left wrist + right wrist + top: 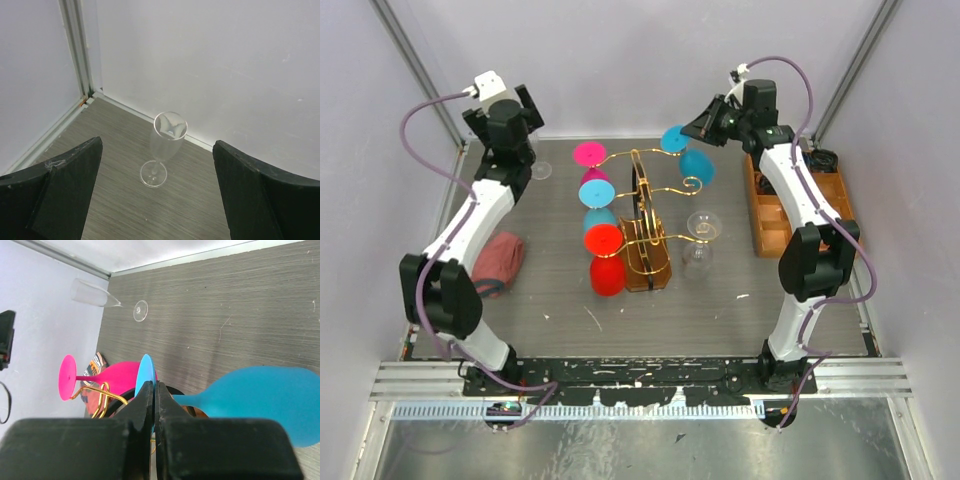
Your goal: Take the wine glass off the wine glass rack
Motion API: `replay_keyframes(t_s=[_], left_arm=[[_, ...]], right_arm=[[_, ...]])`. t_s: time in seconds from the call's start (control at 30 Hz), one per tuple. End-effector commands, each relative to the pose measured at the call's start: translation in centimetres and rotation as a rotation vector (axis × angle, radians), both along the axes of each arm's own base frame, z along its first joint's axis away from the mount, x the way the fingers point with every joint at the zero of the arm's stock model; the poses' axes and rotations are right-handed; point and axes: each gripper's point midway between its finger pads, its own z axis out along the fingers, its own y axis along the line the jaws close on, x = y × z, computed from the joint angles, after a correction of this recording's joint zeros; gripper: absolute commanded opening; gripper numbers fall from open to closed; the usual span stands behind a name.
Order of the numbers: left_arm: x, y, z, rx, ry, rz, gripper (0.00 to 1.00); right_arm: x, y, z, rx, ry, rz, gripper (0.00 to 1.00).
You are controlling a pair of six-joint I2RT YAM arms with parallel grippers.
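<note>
The gold wire wine glass rack (642,196) stands mid-table on a brown base. A blue wine glass (695,165) hangs upside down at its far right arm. My right gripper (707,124) is shut on the rim of that glass's foot (146,374), and the bowl (265,401) sticks out to the right in the right wrist view. I cannot tell whether the glass still rests on the wire. My left gripper (157,144) is open and empty at the far left corner, above a clear flute (164,145) standing on the table.
A pink glass (592,170), a blue one (597,219) and a red one (606,262) hang on the rack's left side, and a clear glass (700,236) on its right. A compartmented wooden tray (775,215) is at the right wall. A red cloth (500,258) lies at the left.
</note>
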Motion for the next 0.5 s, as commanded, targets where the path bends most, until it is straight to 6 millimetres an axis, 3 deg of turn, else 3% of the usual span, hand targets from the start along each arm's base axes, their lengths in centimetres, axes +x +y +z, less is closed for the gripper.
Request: replay_keyframes(t_s=[0.0, 0.23, 0.47], left_arm=[[-3.6, 0.6, 2.7, -0.039, -0.003, -0.001, 0.98], [-7.7, -0.2, 2.7, -0.086, 0.087, -0.087, 0.98], [-10.1, -0.7, 3.0, -0.096, 0.125, -0.151, 0.98]], right_arm=[[-1.8, 0.2, 4.3, 0.076, -0.078, 0.044, 0.01], [-4.0, 0.3, 4.8, 0.143, -0.044, 0.089, 0.01], [-5.9, 1.3, 5.7, 0.259, -0.026, 0.139, 0.01]])
